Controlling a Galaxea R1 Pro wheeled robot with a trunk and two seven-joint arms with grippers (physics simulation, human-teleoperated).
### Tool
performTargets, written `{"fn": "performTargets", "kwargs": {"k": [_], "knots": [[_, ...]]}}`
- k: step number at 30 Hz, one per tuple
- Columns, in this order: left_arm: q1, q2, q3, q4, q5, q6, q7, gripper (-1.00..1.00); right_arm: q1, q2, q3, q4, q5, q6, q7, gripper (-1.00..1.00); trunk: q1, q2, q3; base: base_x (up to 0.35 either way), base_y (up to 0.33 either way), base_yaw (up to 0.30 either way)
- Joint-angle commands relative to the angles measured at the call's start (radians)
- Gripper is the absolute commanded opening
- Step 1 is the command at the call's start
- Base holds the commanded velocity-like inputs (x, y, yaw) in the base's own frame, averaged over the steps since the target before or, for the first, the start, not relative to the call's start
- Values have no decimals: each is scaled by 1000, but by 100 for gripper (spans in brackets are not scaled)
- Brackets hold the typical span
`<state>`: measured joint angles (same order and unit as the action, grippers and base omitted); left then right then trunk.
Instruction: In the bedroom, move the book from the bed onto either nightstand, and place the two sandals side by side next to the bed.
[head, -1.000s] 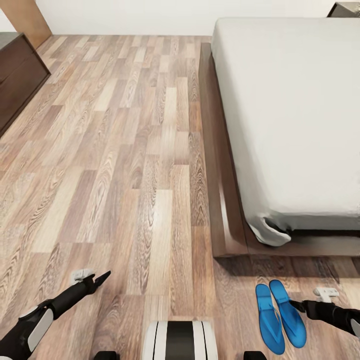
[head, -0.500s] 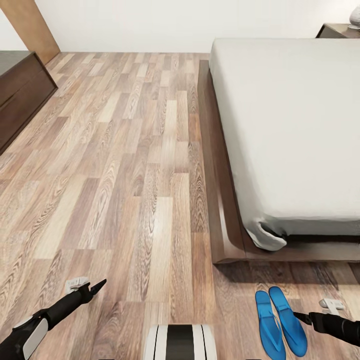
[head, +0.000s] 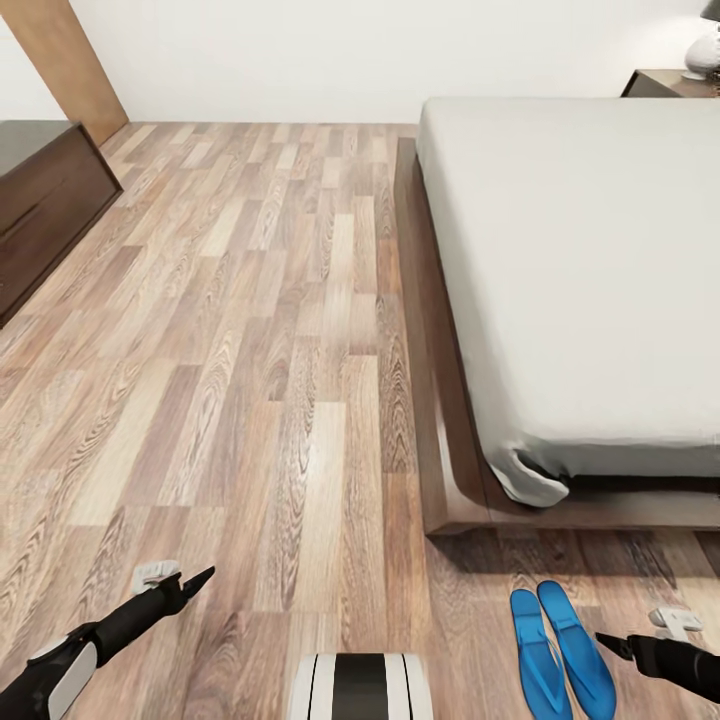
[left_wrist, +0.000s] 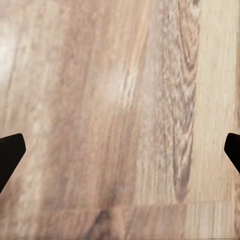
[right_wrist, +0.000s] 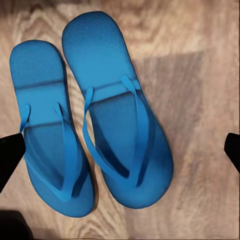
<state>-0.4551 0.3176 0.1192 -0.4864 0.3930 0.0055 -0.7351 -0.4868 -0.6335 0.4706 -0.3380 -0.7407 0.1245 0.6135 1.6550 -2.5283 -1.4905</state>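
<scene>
right pincer (head: 606, 639) wide open — empty, above sandals (right_wrist: 90, 125)

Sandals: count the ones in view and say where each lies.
2. Both lie side by side on the floor off the bed's near corner: one sandal on the outside, the other sandal nearer the right hand.

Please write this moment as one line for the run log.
sandals: side by side on floor near bed foot | left gripper: open, empty | right gripper: open, over sandals | nightstand: beyond bed
</scene>
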Motion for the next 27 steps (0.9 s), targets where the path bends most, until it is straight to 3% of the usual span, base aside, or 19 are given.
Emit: {"fn": "performTargets", "kwargs": {"k": [1,9,17,21,27], "knots": [[-1,-1,1,1,1,1,-4,100,-1,0,3,16,-11,-5,2,100,-1,0,3,0,0,0],[-1,-2,1,38,-6,-1,-3,100,-1,0,5,112,-11,-30,1,100,-4,2,34,0,0,0],[-1,-5,0,43,-6,-4,-3,100,-1,4,6,125,-11,-32,0,100,-8,4,65,0,0,0],[-1,-5,0,64,-7,-5,-3,100,-1,35,6,126,-11,-32,0,100,-10,5,81,0,0,0],[-1,-5,-1,143,-8,-86,-3,100,-1,45,5,134,-11,-32,0,100,-12,6,104,0,0,0]]}}
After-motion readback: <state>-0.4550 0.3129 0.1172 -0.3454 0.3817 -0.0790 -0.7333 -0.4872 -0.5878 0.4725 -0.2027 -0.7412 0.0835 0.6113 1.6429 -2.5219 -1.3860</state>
